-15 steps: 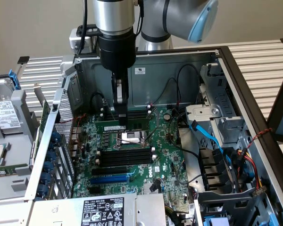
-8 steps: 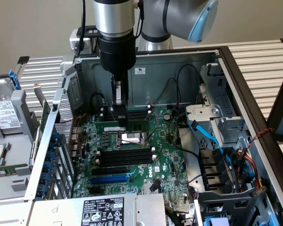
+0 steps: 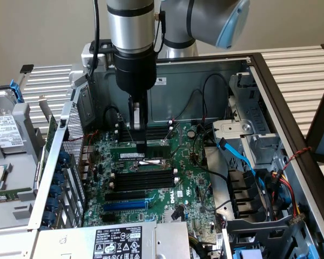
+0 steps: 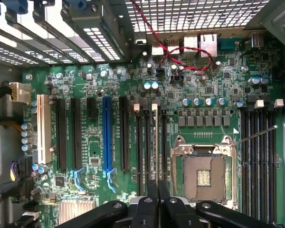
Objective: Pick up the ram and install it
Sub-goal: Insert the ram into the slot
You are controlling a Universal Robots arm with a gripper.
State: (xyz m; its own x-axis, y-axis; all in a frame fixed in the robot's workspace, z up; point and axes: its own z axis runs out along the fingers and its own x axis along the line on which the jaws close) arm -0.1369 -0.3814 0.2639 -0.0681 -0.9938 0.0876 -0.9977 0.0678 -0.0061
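The ram (image 3: 154,144) is a long narrow green stick held on edge above the motherboard (image 3: 194,189), in line with the black memory slots just behind the CPU socket (image 3: 151,161). My gripper (image 3: 141,147) comes straight down onto it, with its dark fingers (image 3: 142,135) closed around its middle. In the wrist view the ram (image 4: 155,152) appears edge-on as a thin line running from my shut gripper (image 4: 157,192) to a white end clip (image 4: 154,107). It is in the air, not in a slot.
Four empty black memory slots (image 3: 143,179) and a blue slot (image 3: 124,205) lie nearer the camera. Blue and black cables (image 3: 243,162) and a drive cage (image 3: 248,135) crowd the exterior view's right. The case's rear grille (image 3: 70,145) is on the left, with loose hard drives (image 3: 5,129) beyond it.
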